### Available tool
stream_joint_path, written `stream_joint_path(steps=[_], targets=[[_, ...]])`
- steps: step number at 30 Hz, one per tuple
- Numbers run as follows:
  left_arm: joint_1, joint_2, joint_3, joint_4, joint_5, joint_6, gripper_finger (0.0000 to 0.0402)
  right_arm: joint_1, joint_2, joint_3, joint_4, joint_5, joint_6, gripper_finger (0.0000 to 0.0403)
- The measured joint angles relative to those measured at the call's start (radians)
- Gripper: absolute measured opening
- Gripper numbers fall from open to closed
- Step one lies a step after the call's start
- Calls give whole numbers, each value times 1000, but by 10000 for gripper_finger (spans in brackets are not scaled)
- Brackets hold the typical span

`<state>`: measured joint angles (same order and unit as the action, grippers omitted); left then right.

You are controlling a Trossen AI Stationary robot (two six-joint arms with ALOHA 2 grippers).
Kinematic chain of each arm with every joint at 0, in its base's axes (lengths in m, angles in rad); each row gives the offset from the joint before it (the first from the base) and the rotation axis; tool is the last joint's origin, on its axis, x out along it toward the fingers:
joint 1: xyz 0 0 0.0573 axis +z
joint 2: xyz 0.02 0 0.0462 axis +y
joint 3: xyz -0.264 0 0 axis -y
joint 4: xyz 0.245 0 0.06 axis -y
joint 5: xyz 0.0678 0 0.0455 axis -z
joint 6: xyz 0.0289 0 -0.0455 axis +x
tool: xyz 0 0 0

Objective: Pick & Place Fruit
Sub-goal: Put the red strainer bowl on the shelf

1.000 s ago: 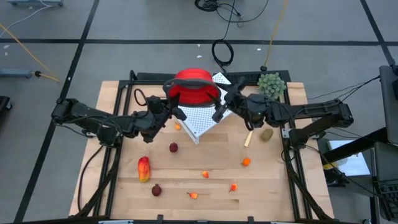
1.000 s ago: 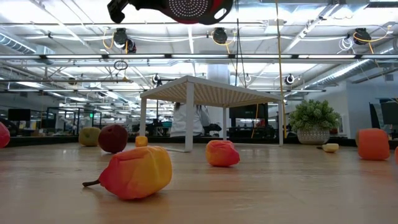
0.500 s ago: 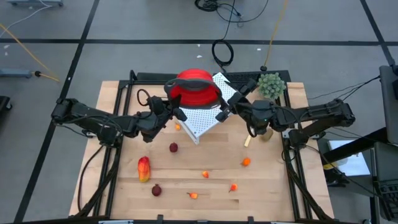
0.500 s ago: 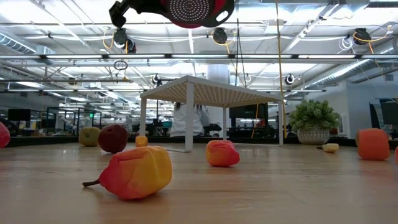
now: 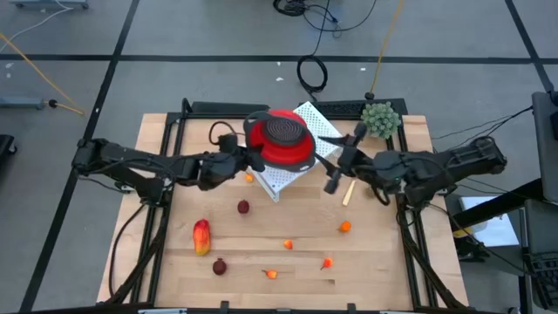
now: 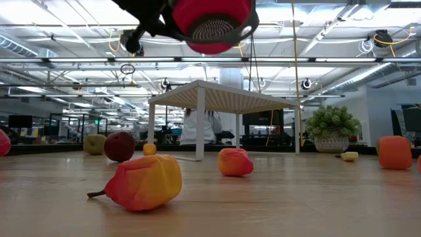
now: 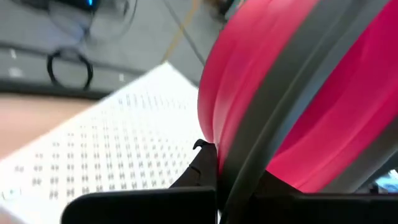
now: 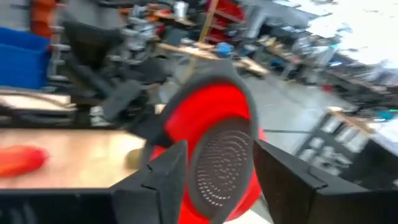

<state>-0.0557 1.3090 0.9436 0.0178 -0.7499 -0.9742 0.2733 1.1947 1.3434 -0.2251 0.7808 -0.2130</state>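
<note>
Several fruit (image 5: 201,236) lie scattered on the table (image 5: 375,262). Left claw (image 5: 248,160) grips the red strainer (image 5: 281,139) aloft, its fingertips hidden; right claw (image 5: 335,177) hangs spread nearby.

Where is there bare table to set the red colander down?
The left gripper holds the red colander above the white perforated stand. Freest patch: the board's left part, beside the red-and-yellow fruit. The stretch between the dark red ball and the orange bits is narrower. Crowded: the right gripper, knife, plant.
</note>
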Motion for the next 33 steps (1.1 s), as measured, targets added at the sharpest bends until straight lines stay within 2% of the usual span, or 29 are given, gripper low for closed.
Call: stream_joint_path(steps=[7, 15, 20, 26, 33], targets=[[72, 0, 0, -50, 212, -127, 0, 0, -106, 0, -176, -171, 50, 97], [152, 0, 7, -95, 425, -272, 0, 0, -239, -88, -190, -367, -33, 7], [174, 0, 124, -369, 470, -338, 0, 0, -350, -203, -125, -412, -67, 7], [197, -1, 307, -700, 501, -385, 0, 0, -488, -337, -21, -519, -114, 1], [233, -1, 419, -900, 645, -491, 0, -1, -609, -441, 34, -601, -151, 1]])
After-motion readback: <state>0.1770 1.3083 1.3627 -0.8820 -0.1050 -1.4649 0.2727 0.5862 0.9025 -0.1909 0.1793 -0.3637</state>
